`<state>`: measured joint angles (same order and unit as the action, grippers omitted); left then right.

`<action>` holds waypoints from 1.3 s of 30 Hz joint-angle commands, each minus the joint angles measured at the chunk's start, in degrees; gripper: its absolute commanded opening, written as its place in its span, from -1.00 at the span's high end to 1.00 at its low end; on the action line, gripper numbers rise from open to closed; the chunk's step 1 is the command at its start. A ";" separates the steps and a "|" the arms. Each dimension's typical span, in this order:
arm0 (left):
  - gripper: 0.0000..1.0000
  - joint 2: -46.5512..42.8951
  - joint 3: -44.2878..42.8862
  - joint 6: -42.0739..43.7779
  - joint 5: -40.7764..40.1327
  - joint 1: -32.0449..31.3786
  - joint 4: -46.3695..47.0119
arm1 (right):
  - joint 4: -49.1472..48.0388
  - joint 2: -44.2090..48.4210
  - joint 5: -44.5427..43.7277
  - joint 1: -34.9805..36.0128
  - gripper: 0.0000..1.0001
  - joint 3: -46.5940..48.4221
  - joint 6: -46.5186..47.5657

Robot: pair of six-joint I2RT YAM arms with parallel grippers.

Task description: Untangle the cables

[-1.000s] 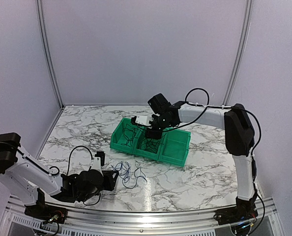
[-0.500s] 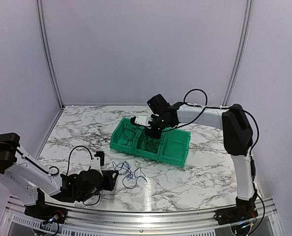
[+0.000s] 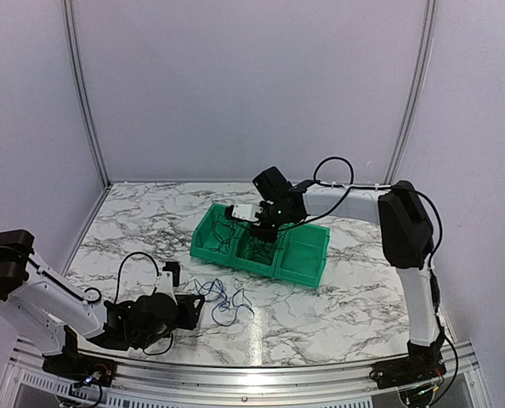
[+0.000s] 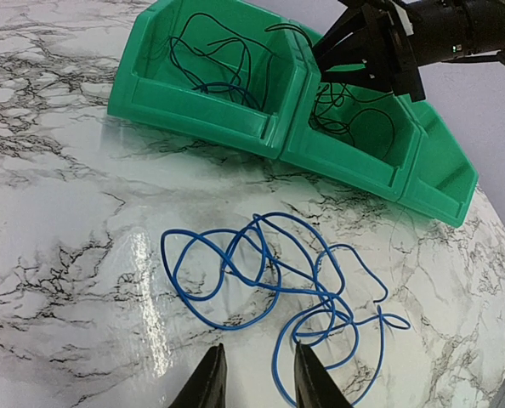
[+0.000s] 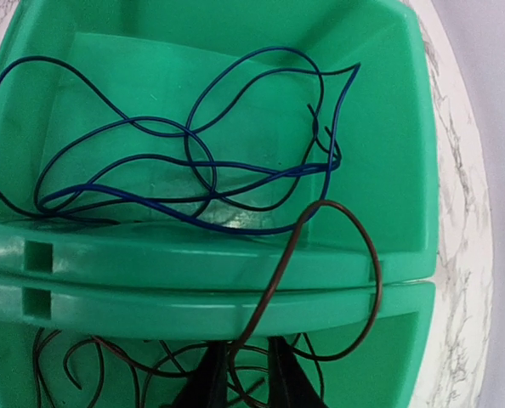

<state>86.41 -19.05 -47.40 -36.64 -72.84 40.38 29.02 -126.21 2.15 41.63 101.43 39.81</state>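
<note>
A tangle of blue cables [image 4: 269, 272] lies on the marble table just beyond my left gripper [image 4: 257, 374], low at the near left [image 3: 197, 310]. Its jaws stand apart, and one blue strand runs down between the fingertips without being pinched. More blue and black cables [image 5: 185, 219] lie in the left compartment of a green bin [image 3: 308, 259]. My right gripper [image 5: 246, 374] hangs over the middle compartment [image 3: 261, 231]. A gap still shows between its narrow-set fingers. A dark cable [image 5: 270, 290] rises from that gap and loops over the divider.
The green bin [image 4: 201, 110] has three compartments and sits mid-table, slightly angled. The middle one holds dark wires [image 4: 354, 110]. The left arm's own thick black cable [image 3: 129, 263] arcs above its wrist. Booth walls enclose the table on three sides.
The right gripper's jaws have drawn much closer together around the dark cable, and the wrist has shifted slightly left. The left arm and the blue tangle have not moved.
</note>
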 commanded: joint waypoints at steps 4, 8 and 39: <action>0.42 -0.85 0.44 -0.27 -1.23 -0.37 -0.92 | -0.10 0.09 0.09 0.22 0.98 1.02 -0.38; 0.42 -0.53 0.11 0.08 -1.41 -0.37 -0.92 | -0.57 4.11 1.02 0.25 1.00 -1.91 -1.23; 0.34 -1.51 1.32 -2.22 -2.08 -0.37 -1.16 | 12.81 19.96 11.24 1.84 0.14 -6.75 -5.48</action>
<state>86.41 -18.98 -47.72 -37.12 -72.84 40.38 43.09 -113.89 6.24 41.95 96.92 36.60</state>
